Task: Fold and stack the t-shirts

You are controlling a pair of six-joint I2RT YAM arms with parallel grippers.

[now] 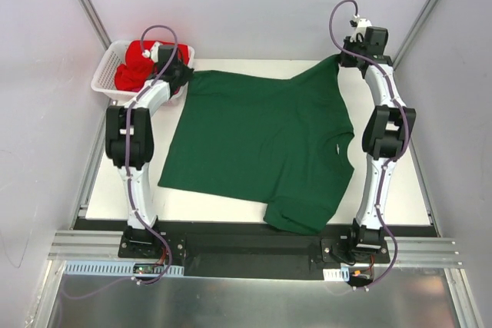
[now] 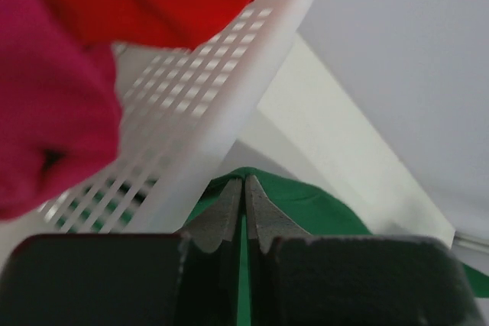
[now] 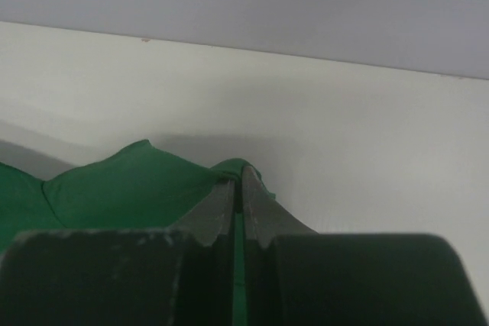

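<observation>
A large dark green t-shirt (image 1: 261, 144) lies spread over the white table, collar toward the right. My left gripper (image 1: 181, 76) is shut on its far left corner, next to the basket; in the left wrist view green cloth (image 2: 306, 204) shows pinched between the fingers (image 2: 246, 182). My right gripper (image 1: 347, 57) is shut on the far right sleeve, and the right wrist view shows the cloth (image 3: 122, 188) bunched at its tips (image 3: 238, 181). A bright red t-shirt (image 1: 137, 63) and a pink one (image 2: 46, 120) lie in the basket.
The white lattice basket (image 1: 104, 74) stands at the table's far left corner, right beside my left gripper, its rim (image 2: 252, 66) close above the fingers. Grey walls enclose the table on three sides. A black rail runs along the near edge.
</observation>
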